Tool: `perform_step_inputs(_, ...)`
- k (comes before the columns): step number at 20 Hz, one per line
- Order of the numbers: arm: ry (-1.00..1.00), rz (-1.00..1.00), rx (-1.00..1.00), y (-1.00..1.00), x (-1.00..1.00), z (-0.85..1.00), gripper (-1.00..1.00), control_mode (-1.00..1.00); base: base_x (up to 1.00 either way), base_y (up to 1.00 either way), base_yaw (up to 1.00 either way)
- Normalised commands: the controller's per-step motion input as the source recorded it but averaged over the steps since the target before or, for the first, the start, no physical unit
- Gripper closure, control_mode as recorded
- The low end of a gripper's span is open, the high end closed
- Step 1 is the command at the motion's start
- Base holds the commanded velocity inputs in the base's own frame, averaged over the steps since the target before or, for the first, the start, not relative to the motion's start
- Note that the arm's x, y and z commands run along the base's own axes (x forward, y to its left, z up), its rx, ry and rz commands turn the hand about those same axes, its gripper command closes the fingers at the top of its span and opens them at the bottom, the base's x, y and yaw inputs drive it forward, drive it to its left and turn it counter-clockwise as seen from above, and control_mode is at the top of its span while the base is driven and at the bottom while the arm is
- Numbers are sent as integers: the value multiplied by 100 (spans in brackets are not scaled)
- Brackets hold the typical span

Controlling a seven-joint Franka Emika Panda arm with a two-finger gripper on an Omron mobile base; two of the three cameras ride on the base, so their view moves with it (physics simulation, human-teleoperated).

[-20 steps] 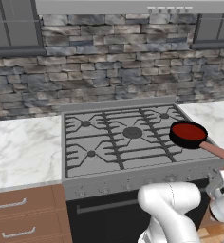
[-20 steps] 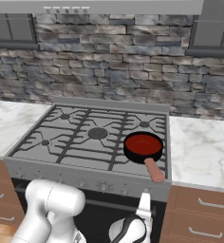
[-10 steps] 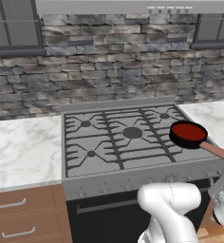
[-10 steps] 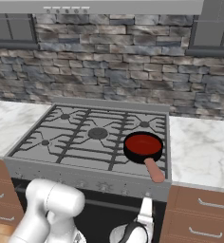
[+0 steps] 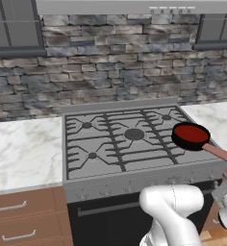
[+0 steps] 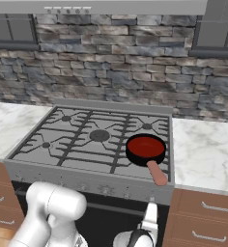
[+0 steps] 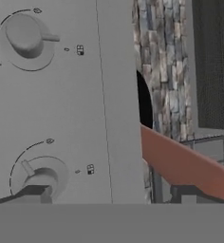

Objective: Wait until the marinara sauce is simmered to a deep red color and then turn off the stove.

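Here is the stove [image 5: 134, 144], our landmark, and the marinara sauce [image 5: 190, 133] sits as a deep red disc in the small black skillet [image 5: 182, 142] on the stove's front right burner; from the right base camera the sauce [image 6: 146, 145] shows the same dark red, with the skillet's reddish handle [image 6: 157, 173] poking out over the stove's front edge. That colour looks ready to me, so the job in hand is the knob.

The arm is low in front of the stove, under its right corner. In the hand view the stove's grey control panel [image 7: 109, 95] is right up close, with 2 knobs on it: 1 knob [image 7: 24, 35] farther along the panel, its pointer sticking out sideways, and a nearer knob [image 7: 40, 176] with its pointer angled up and away. The gripper [image 7: 111, 193] has its jaws spread wide and nothing between them; 1 dark fingertip [image 7: 33, 193] sits just beside that nearer knob, apparently touching its lower edge, though contact is hard to confirm.

To do this well: check which knob serves the front right burner, centre the knob between both fingers instead of off one tip, close squarely on the pointer ridge, then rotate to the off mark. Watch the skillet handle [image 7: 185, 163] overhead.
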Motion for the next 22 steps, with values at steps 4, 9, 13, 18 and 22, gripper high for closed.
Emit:
perform_step_inputs(4, 0, 0, -7, 1, 29, -8, -100, -100, 0, 0, 0)
perform_step_inputs(9, 2, 0, -10, 0, 20, -21, -100, -100, 0, 0, 0)
perform_step_inputs(13, 3, 0, -17, 0, -1, -62, -100, -100, 0, 0, 0)
perform_step_inputs(18, 0, 0, -4, 0, -4, -16, -100, -100, 0, 0, 0)
perform_step_inputs(22, -1, 0, 0, -4, -31, 0, -100, -100, 0, 0, 0)
